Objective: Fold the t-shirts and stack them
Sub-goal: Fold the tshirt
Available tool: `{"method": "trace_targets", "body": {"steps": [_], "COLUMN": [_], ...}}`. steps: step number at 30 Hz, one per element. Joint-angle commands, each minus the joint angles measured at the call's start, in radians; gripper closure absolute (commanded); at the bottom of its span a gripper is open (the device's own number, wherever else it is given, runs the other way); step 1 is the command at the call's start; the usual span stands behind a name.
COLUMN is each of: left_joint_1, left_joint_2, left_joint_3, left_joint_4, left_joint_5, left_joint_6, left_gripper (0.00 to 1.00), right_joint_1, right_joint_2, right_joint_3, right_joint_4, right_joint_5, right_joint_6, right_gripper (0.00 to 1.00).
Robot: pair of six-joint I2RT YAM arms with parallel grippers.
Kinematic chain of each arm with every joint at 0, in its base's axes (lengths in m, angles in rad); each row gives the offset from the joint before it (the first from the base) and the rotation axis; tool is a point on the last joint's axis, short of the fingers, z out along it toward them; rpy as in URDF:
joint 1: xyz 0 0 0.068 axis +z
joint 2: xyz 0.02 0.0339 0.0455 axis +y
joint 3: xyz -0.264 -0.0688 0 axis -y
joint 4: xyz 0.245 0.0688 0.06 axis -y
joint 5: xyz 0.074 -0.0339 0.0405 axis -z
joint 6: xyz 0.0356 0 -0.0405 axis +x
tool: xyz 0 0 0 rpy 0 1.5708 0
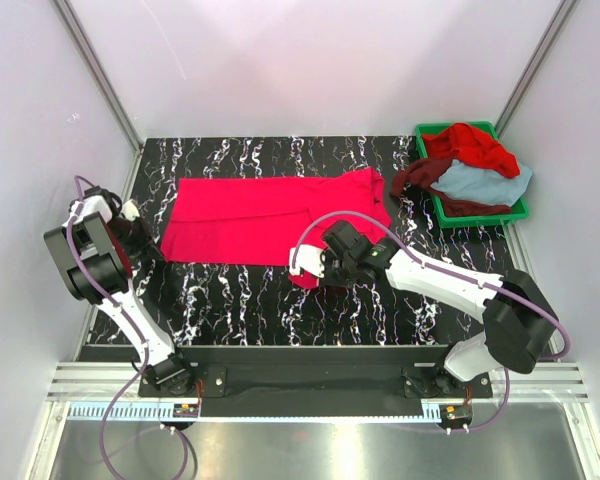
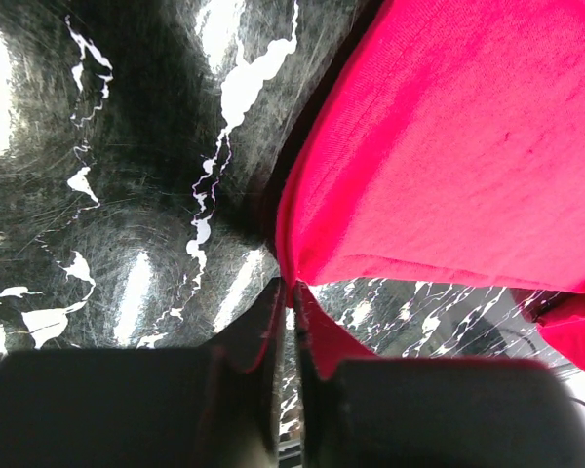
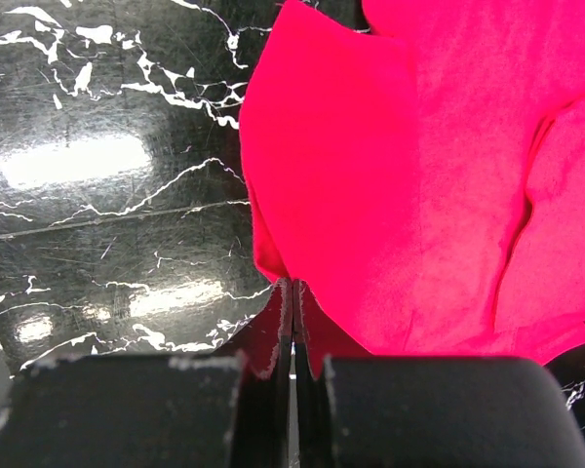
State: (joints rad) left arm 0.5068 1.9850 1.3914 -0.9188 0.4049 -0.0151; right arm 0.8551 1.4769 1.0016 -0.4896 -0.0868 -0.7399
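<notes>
Left hand [image 2: 288, 292] and right hand [image 3: 291, 290] — two, each clamped on one pink shirt [image 1: 270, 215] lying spread on worktop [image 1: 240, 300], mid-left. Three more in one bin [image 1: 477, 217], far right — red shirt [image 1: 470, 145], maroon shirt [image 1: 420, 178], blue-grey shirt [image 1: 485, 183].

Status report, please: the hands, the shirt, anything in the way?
Left hand shut on crimson-pink shirt, left edge. Right hand shut on its near edge. Other shirts in green bin; nothing blocking.

light: bright overhead | glare: on table [image 3: 68, 161] | blur: left gripper [image 2: 291, 292] foreground
</notes>
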Motion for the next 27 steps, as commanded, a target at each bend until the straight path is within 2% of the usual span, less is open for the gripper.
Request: {"method": "trace_targets", "body": {"steps": [1, 4, 11, 16, 27], "left_joint_1": [0.001, 0.001, -0.001, -0.002, -0.013], "left_joint_2": [-0.037, -0.04, -0.086, -0.12, -0.179], "left_joint_3": [0.003, 0.001, 0.017, 0.072, 0.11], "left_joint_4": [0.009, 0.012, -0.018, -0.077, -0.178], "left_joint_5": [0.023, 0.025, 0.061, 0.086, 0.143], "left_joint_6": [0.009, 0.009, 0.035, 0.056, 0.107], "left_gripper": [0.95, 1.0, 1.0, 1.0, 1.0], "right_joint_1": [-0.017, -0.037, -0.172, -0.26, -0.274], "right_joint_2": [-0.012, -0.015, -0.032, -0.052, -0.102], "right_joint_3": [-0.004, -0.001, 0.069, 0.129, 0.18], "right_joint_4": [0.042, 0.039, 0.02, -0.018, -0.047], "right_joint_5": [0.027, 0.027, 0.041, 0.05, 0.081], "right_joint_6": [0.027, 0.042, 0.149, 0.16, 0.151], "right_gripper": [1.0, 1.0, 1.0, 1.0, 1.0]}}
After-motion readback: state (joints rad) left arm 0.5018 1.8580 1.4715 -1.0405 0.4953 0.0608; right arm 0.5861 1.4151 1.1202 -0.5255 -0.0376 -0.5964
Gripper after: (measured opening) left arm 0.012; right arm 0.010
